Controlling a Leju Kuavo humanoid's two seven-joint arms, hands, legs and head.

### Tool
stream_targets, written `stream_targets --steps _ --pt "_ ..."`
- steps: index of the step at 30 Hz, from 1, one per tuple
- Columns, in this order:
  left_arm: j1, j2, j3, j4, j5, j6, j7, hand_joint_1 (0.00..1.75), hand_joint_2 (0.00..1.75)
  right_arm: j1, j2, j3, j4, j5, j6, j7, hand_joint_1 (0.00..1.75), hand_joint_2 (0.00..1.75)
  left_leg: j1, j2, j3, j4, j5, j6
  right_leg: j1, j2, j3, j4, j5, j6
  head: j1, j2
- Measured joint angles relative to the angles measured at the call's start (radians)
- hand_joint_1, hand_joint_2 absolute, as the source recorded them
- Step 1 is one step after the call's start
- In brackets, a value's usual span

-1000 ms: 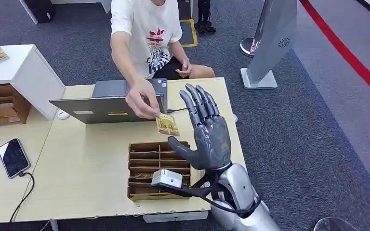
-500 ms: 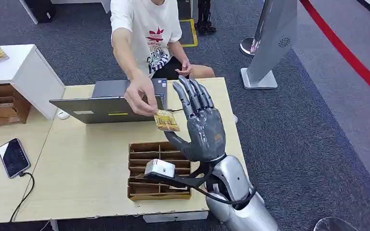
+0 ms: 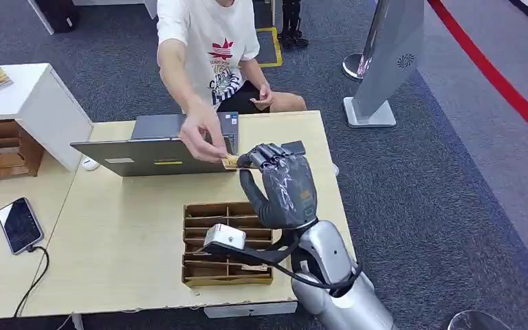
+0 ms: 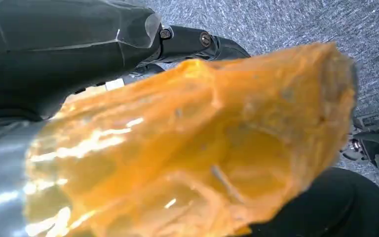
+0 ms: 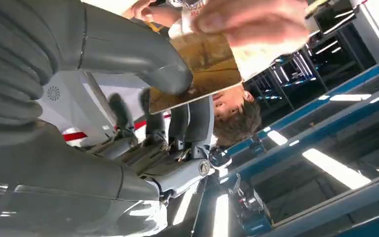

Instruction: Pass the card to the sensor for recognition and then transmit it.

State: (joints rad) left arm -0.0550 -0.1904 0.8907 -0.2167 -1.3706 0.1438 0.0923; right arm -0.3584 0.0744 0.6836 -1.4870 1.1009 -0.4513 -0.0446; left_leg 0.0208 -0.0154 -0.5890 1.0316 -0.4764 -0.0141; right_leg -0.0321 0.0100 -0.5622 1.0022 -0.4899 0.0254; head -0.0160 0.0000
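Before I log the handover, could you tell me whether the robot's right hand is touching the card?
Touching. In the right wrist view the thumb presses on the card; in the head view the right hand is curled around it.

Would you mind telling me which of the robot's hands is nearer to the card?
The right hand: its fingers close on the card, which the person's hand also holds. Where the left hand is, I cannot tell.

Laptop (image 3: 152, 146) and person's hand (image 3: 203, 141) crowd beyond right hand (image 3: 280, 187).
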Motion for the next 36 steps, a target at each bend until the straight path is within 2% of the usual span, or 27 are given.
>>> stream_targets --steps 9,13,17,21,23,25,27,28,33,36 --pt "0.0 0.0 0.0 0.0 0.0 0.001 0.001 0.0 0.0 0.001 0.001 0.0 0.005 -0.011 0.007 0.0 1.55 1.75 0.0 0.0 0.0 0.0 0.0 0.0 0.0 0.0 0.0 0.0 0.0 0.0 0.0 0.0" --pt "0.0 0.0 0.0 0.0 0.0 0.002 0.006 0.0 0.0 0.004 0.001 -0.001 0.005 -0.013 0.013 0.0 1.61 1.75 0.0 0.0 0.0 0.0 0.0 0.0 0.0 0.0 0.0 0.0 0.0 0.0 0.0 0.0" --pt "0.0 0.0 0.0 0.0 0.0 0.003 0.007 0.0 0.0 0.007 0.001 -0.003 0.005 -0.015 0.014 0.0 1.73 1.75 0.0 0.0 0.0 0.0 0.0 0.0 0.0 0.0 0.0 0.0 0.0 0.0 0.0 0.0" --pt "0.0 0.0 0.0 0.0 0.001 0.005 0.007 0.0 0.0 0.014 0.001 -0.008 0.003 -0.061 0.018 -0.011 1.75 1.75 0.0 0.0 0.0 0.0 0.0 0.0 0.0 0.0 0.0 0.0 0.0 0.0 0.0 0.0" --pt "0.0 0.0 0.0 0.0 0.007 0.009 0.006 0.0 0.0 0.024 0.001 -0.016 -0.007 -0.138 0.035 -0.031 1.75 1.75 0.0 0.0 0.0 0.0 0.0 0.0 0.0 0.0 0.0 0.0 0.0 0.0 0.0 0.0" --pt "0.001 -0.001 0.0 0.0 0.016 0.012 0.006 0.0 0.0 0.042 0.002 -0.029 -0.032 -0.282 0.082 -0.061 1.75 1.75 0.0 0.0 0.0 0.0 0.0 0.0 0.0 0.0 0.0 0.0 0.0 0.0 0.0 0.0" --pt "0.001 -0.001 0.0 0.0 0.026 0.017 0.001 0.0 0.0 0.067 0.005 -0.051 -0.061 -0.522 0.18 -0.102 1.75 1.75 0.0 0.0 0.0 0.0 0.0 0.0 0.0 0.0 -0.001 0.0 0.0 0.0 0.0 0.0" --pt "0.002 -0.001 0.0 0.0 0.028 0.019 -0.001 0.0 0.0 0.081 0.006 -0.061 -0.073 -0.6 0.212 -0.116 1.75 1.75 0.0 0.0 -0.001 0.0 0.0 0.0 0.0 0.0 -0.001 0.0 0.0 0.0 0.0 0.0" --pt "0.004 -0.001 0.003 0.0 0.042 0.026 -0.004 0.0 0.0 0.139 0.005 -0.116 -0.117 -0.876 0.328 -0.171 1.75 1.75 0.0 0.0 -0.001 0.0 0.0 0.0 0.0 0.0 -0.001 0.0 0.0 0.0 0.0 0.0" --pt "0.007 -0.001 0.004 0.0 0.048 0.029 -0.005 0.0 0.0 0.179 -0.005 -0.149 -0.135 -0.954 0.364 -0.189 1.75 1.75 0.0 0.0 -0.001 0.0 -0.001 0.0 0.0 0.0 -0.001 0.0 0.0 0.0 0.0 0.0"
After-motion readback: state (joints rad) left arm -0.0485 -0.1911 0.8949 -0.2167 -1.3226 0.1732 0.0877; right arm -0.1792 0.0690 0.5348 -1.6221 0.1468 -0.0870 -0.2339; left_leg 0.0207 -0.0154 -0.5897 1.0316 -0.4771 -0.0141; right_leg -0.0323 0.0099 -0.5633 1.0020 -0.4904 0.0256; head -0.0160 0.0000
